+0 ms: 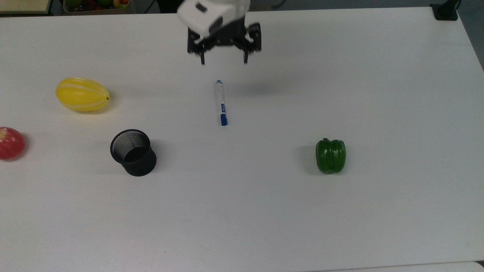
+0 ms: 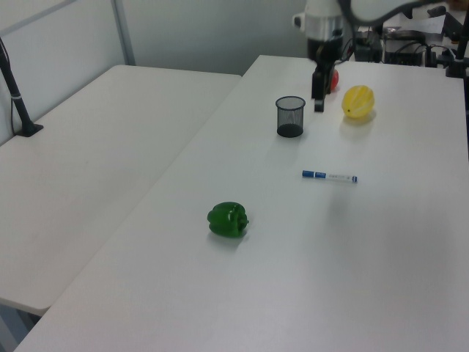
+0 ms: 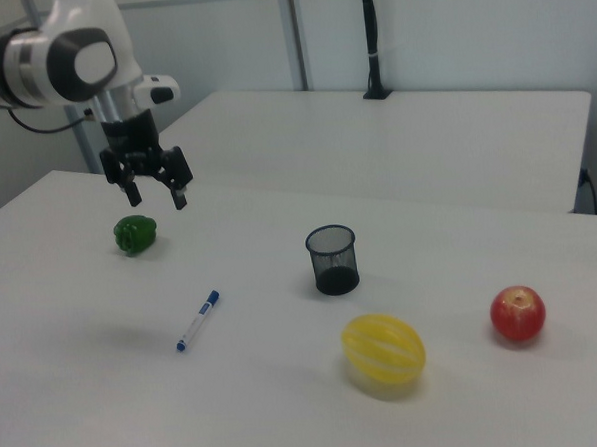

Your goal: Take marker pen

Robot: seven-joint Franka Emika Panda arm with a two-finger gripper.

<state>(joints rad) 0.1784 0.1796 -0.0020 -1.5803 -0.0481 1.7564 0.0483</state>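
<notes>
I lift my gripper [image 1: 224, 60] high, fingers spread and empty — the slim white marker pen [image 1: 221, 102] with blue cap lies flat below; I rise away and leave it there.

white tables [image 2: 110, 132], grey wall [image 2: 205, 29] — partition

White marker pen [image 1: 221, 102], blue cap — green pepper [image 1: 331, 155], yellow striped melon [image 1: 82, 94] — black mesh cup [image 1: 133, 152].

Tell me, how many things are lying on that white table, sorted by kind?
Fruit and vegetables: 3, namely yellow melon, red apple, green pepper
Pens: 1, the marker pen
Cups: 1, the black mesh cup
Total: 5
</notes>
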